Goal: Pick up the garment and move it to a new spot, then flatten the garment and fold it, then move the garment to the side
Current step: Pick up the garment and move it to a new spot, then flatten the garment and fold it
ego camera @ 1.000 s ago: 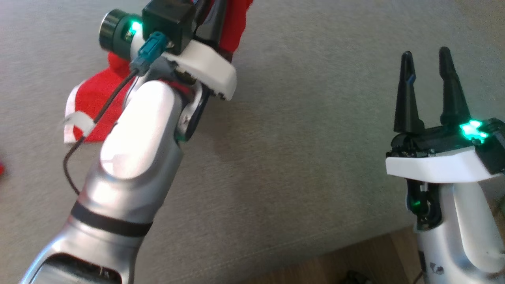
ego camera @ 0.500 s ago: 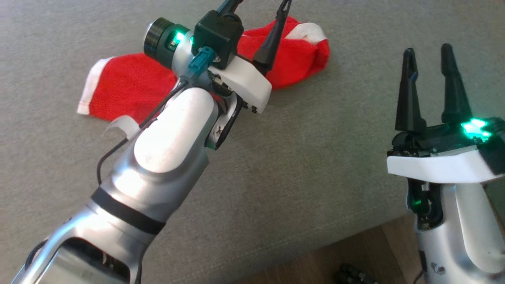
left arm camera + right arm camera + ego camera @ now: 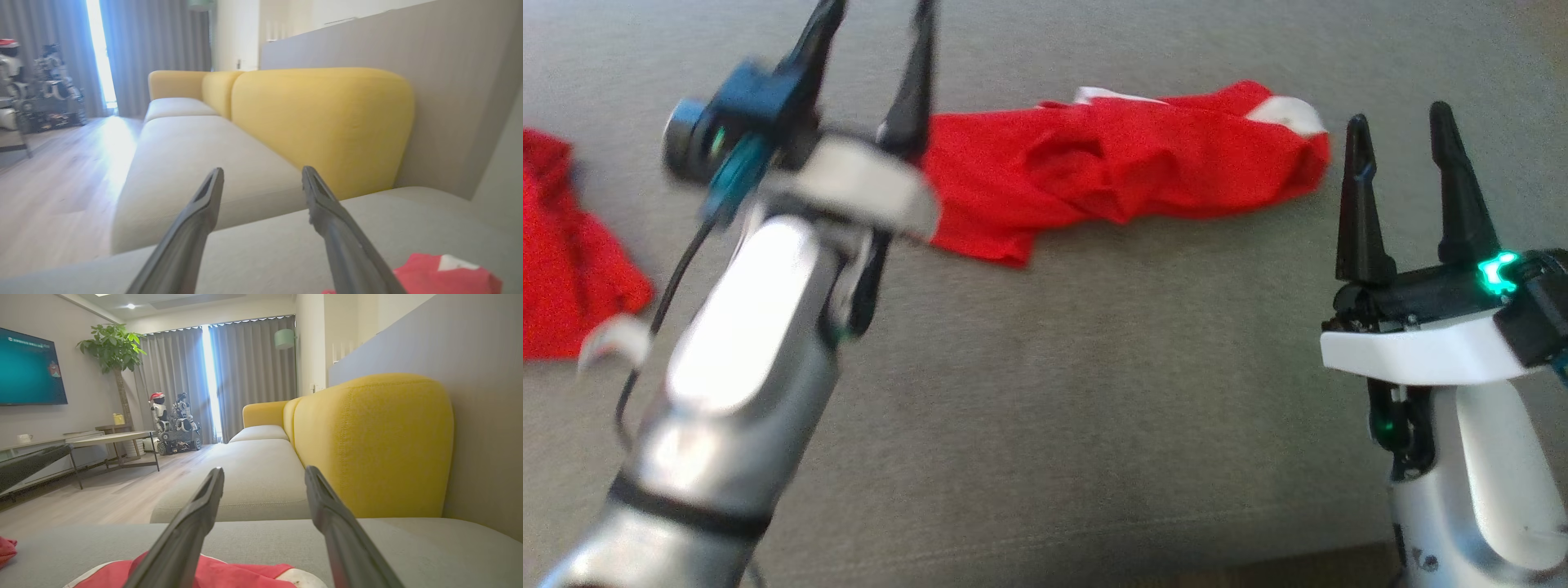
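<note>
Garment [image 3: 1127,175], red with white trim, rumpled on grey sofa seat [image 3: 1094,367], just right of left hand [image 3: 874,33], which hangs spread open and empty, right hand [image 3: 1398,118] likewise released, garment's end just left of its tips, second red cloth [image 3: 564,261] well left of left hand

Grey sofa seat [image 3: 1094,367], yellow backrest [image 3: 376,445]. Grey wall [image 3: 482,396] behind. Pale wood floor [image 3: 102,494]. Grey curtains [image 3: 249,375], daylight through gap [image 3: 207,375]. TV [image 3: 28,371], potted plant [image 3: 112,347], low table [image 3: 110,437]. Ceiling spotlights [image 3: 130,306] lit. Pale green fixture [image 3: 284,338], possibly lamp.
</note>
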Tool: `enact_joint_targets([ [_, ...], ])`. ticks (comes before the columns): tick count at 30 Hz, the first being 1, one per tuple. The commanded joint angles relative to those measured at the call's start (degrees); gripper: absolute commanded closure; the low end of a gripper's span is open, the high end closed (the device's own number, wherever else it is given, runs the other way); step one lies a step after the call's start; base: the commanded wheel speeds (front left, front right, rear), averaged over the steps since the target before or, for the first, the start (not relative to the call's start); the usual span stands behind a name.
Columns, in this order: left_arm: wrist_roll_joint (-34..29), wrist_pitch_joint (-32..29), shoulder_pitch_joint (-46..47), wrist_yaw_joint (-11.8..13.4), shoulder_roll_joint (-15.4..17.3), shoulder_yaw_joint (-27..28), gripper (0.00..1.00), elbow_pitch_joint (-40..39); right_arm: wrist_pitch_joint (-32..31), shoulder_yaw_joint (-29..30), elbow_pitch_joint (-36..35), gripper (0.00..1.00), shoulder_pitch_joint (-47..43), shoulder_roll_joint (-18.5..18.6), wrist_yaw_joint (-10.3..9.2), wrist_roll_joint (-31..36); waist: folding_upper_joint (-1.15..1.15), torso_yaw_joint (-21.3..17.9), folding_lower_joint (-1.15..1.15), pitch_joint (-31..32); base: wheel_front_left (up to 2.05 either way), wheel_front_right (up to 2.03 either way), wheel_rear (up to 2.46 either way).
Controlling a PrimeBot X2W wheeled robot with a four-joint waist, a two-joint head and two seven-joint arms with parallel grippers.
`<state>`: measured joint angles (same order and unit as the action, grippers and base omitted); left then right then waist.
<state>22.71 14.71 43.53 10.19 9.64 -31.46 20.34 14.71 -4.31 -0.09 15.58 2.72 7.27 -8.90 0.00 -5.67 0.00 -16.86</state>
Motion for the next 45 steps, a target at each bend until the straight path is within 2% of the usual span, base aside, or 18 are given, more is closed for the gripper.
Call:
enact_joint_targets([
  [1, -0.5, 0.3, -1.6, 0.2, 2.2, 2.6, 0.00, -2.8, 0.3, -0.8, -1.5, 0.00, -0.5, 0.2, 0.22, 0.7, 0.00, 3.7, 0.00, 2.7, 0.00, 0.00, 0.00],
  [4, -0.6, 0.3, -9.0, 0.1, 4.3, 5.8, 0.00, -7.2, 0.3, -0.4, -0.8, 0.00, -1.8, 0.2, 0.22, 2.0, 0.00, 6.1, 0.00, 4.1, 0.00, 0.00, 0.00],
  [8, -0.9, 0.3, -18.5, -0.3, 4.3, 10.7, 0.00, -12.8, 0.3, 0.2, 0.0, 0.00, -3.8, 0.2, 0.22, 3.2, 0.00, 8.2, 0.00, 5.6, 0.00, 0.00, 0.00],
  [11, -2.3, 0.3, -24.4, -1.3, 2.9, 14.0, 0.00, -15.4, 0.3, 0.3, 0.5, 0.00, -5.2, 0.2, 0.22, 3.6, 0.00, 9.1, 0.00, 6.6, 0.00, 0.00, 0.00],
  [17, -5.3, 0.3, -31.0, -4.3, -2.2, 19.2, 0.00, -17.3, 0.3, -0.7, 1.1, 0.00, -6.7, 0.2, 0.22, 4.3, 0.00, 9.5, 0.00, 7.3, 0.00, 0.00, 0.00],
  [21, -6.9, 0.3, -32.2, -6.3, -4.5, 21.7, 0.00, -17.4, 0.3, -2.2, 1.2, 0.00, -6.8, 0.2, 0.22, 4.6, 0.00, 9.6, 0.00, 7.5, 0.00, 0.00, 0.00],
  [25, -8.3, 0.3, -32.3, -8.2, -5.8, 22.9, 0.00, -16.8, -1.1, -9.0, 3.0, 0.00, -5.9, 0.2, 0.22, 5.7, 0.00, 10.2, 0.00, 7.1, 0.00, 0.00, 0.00],
  [34, -8.0, 0.3, -31.4, -10.8, -6.7, 22.6, 0.00, -15.6, -8.6, -14.5, 13.6, 0.00, -0.2, 0.4, 0.22, 7.4, 0.00, 13.9, 0.00, 3.7, 0.00, 0.00, 0.00],
  [45, -3.6, 0.3, -28.9, -10.2, -6.8, 20.1, 0.00, -15.4, -11.8, -13.7, 24.1, 0.00, 6.6, 0.2, 0.22, 9.2, 0.00, 18.8, 0.00, -1.6, 0.00, 0.00, 0.00],
])
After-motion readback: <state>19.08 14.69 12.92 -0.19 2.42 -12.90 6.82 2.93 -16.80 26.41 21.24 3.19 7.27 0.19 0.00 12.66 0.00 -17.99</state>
